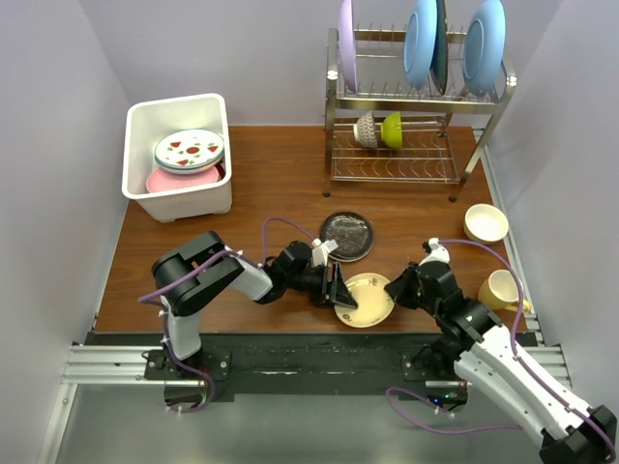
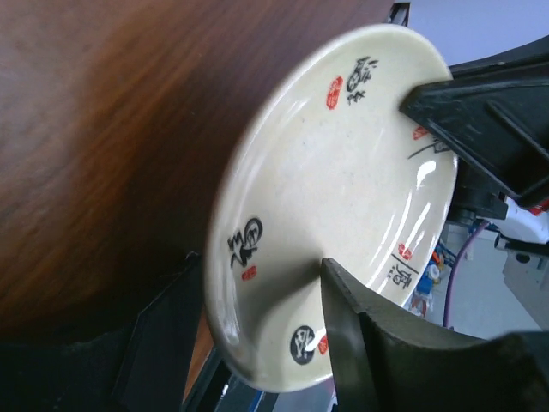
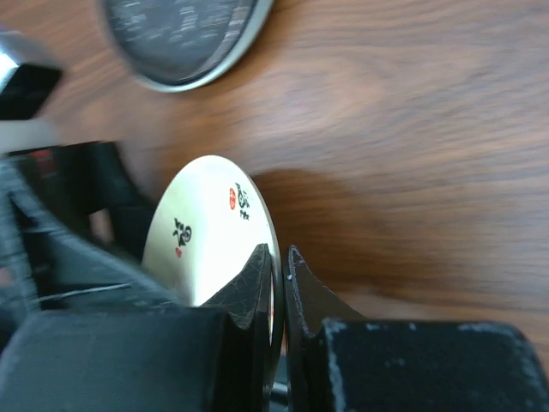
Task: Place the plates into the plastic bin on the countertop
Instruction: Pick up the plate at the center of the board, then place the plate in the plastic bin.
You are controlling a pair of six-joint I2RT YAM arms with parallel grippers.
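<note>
The small yellowish plate [image 1: 368, 302], printed with black characters and red seals, sits near the countertop's [image 1: 271, 184] near edge, at about 5 o'clock from its centre, between the two arms. It is tilted, with its face turned toward the left arm. Whether its lower edge touches the wood I cannot tell.

The right gripper [image 1: 395, 288] is clamped on this plate. In the right wrist view its two fingers [image 3: 257, 283] pinch the rim from either side, with the plate's printed face seen at a slant. It takes the plate at the plate's 3 o'clock side in the top view.

The left gripper [image 1: 336, 288] is at the plate's 9 o'clock side with its jaws apart. In the left wrist view one finger [image 2: 360, 343] stands in front of the plate's face and the other behind its back, so they straddle the rim without pinching it.

The dark glass plate [image 1: 346, 235] lies flat on the countertop just beyond the left gripper, at about 11 o'clock from the yellowish plate.

The plastic bin [image 1: 193, 203] stands at the countertop's 10 o'clock corner. Inside it, the fruit-patterned plate [image 1: 189, 150] rests on top of the pink plate [image 1: 164, 182].

A wire rack [image 1: 387, 159] stands at 1 o'clock. A cream bowl [image 1: 486, 222] and a mug [image 1: 501, 288] sit at 3 to 4 o'clock.
</note>
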